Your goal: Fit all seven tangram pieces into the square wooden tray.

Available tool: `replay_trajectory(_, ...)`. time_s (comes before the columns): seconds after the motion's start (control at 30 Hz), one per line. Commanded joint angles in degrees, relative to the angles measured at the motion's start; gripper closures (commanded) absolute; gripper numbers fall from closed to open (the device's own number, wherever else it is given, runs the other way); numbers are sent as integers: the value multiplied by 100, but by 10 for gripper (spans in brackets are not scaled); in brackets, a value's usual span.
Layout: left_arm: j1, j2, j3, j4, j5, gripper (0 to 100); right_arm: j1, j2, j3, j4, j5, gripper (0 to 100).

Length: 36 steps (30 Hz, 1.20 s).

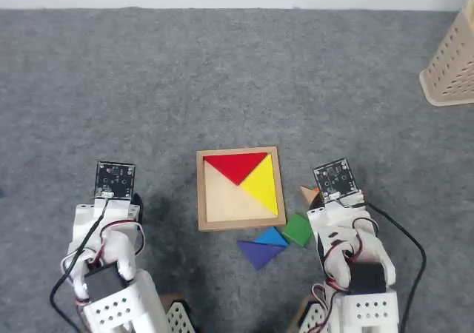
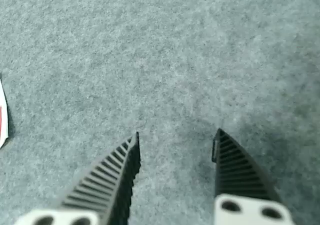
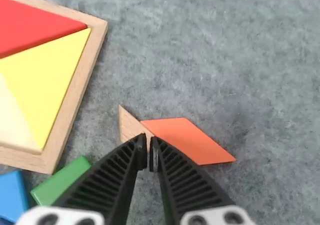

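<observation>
The square wooden tray (image 1: 201,192) lies at the table's middle with a red triangle (image 1: 235,165) and a yellow triangle (image 1: 263,185) in it; the rest of its floor is bare wood. An orange parallelogram (image 3: 187,140) lies on the carpet right of the tray, with a pale wood-coloured triangle (image 3: 129,126) touching it. My right gripper (image 3: 148,145) is shut, its tips just above where those two pieces meet. Green (image 1: 298,229), blue (image 1: 271,237) and purple (image 1: 259,253) pieces lie in front of the tray. My left gripper (image 2: 177,135) is open over bare carpet, left of the tray.
A beige slotted basket (image 1: 452,59) stands at the far right edge. Grey carpet covers the table. The tray's rim (image 3: 75,95) lies close to the right gripper, with the green piece (image 3: 60,180) just beside its fingers. A white and red object (image 2: 2,120) shows at the left wrist view's edge.
</observation>
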Motion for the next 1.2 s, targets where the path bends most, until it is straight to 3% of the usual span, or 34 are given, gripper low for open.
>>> replay_trajectory(0.0,26,-53,-31,53,-26,781,75,-110,53,22,88,993)
replay_trajectory(1.17,26,-53,-31,53,-26,781,57,-110,-185,426,325,992)
